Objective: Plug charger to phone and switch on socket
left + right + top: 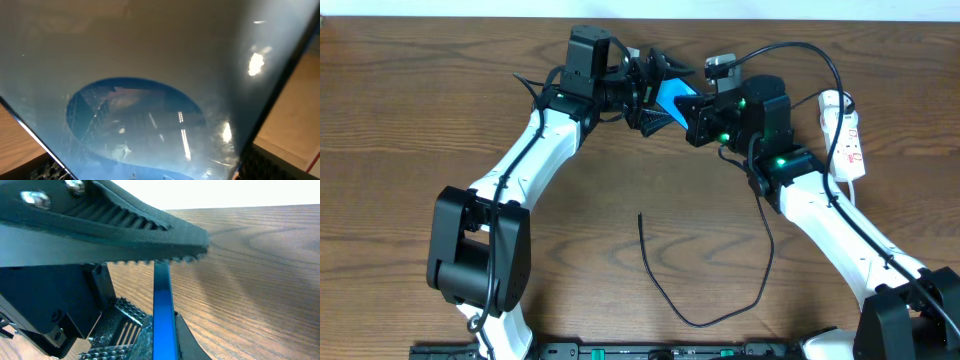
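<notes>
The phone (672, 98), blue screen showing, is held off the table at the back middle between both grippers. My left gripper (653, 97) grips it from the left; in the left wrist view the screen (150, 90) fills the frame between the dark finger pads. My right gripper (695, 115) grips it from the right; in the right wrist view the phone (163, 305) is seen edge-on between the pads. The charger cable (705, 322) lies in a loop on the table in front, with its free tip (640, 216) unplugged. The socket (847, 135) lies at the back right.
The wooden table (410, 110) has nothing else loose on it. The right arm (830, 215) runs between the cable loop and the socket. A thicker black cable (800, 47) arches over the right wrist towards the socket.
</notes>
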Action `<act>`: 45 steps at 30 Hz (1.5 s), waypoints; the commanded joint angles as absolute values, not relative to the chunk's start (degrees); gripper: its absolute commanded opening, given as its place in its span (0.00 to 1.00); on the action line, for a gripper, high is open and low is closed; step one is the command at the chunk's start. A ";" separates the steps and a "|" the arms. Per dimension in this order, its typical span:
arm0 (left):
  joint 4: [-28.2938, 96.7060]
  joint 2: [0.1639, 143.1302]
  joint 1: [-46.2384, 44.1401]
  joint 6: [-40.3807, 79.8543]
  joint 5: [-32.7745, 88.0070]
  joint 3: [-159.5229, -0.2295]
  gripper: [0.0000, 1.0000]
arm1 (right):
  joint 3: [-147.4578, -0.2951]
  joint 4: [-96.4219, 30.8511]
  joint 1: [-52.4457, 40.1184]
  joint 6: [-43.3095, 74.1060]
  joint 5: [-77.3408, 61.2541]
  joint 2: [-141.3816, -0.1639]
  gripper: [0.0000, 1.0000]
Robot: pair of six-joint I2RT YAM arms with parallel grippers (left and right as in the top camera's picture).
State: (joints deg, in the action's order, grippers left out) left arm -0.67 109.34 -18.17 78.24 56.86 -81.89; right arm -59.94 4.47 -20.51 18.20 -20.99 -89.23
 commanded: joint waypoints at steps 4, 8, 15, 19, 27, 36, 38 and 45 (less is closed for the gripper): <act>-10.17 107.59 -18.17 78.74 61.69 -83.61 0.96 | -61.17 5.58 -17.10 22.87 -21.98 -89.27 0.01; -16.29 107.57 -17.78 82.32 63.96 -83.61 0.96 | -61.17 5.63 -14.94 25.96 -21.96 -89.27 0.01; -19.25 107.57 -16.38 82.85 65.41 -83.61 0.96 | -61.17 5.63 -10.90 35.86 -21.98 -89.27 0.01; -19.25 107.57 -15.27 82.83 65.36 -83.61 0.96 | -61.17 5.61 -9.34 46.33 -22.04 -89.27 0.01; -19.25 107.57 -12.75 82.78 65.36 -83.61 0.96 | -61.17 8.19 -9.19 59.46 -24.36 -89.27 0.01; -19.22 107.57 -9.30 81.69 64.95 -83.61 0.96 | -61.17 12.64 -9.50 70.48 -28.23 -89.27 0.01; -19.22 107.59 -8.62 81.69 64.71 -83.61 0.96 | -61.17 13.91 -9.85 72.66 -29.12 -89.27 0.01; -19.22 107.59 -7.38 81.69 64.38 -83.59 0.96 | -61.17 18.52 -12.01 81.84 -30.63 -89.27 0.01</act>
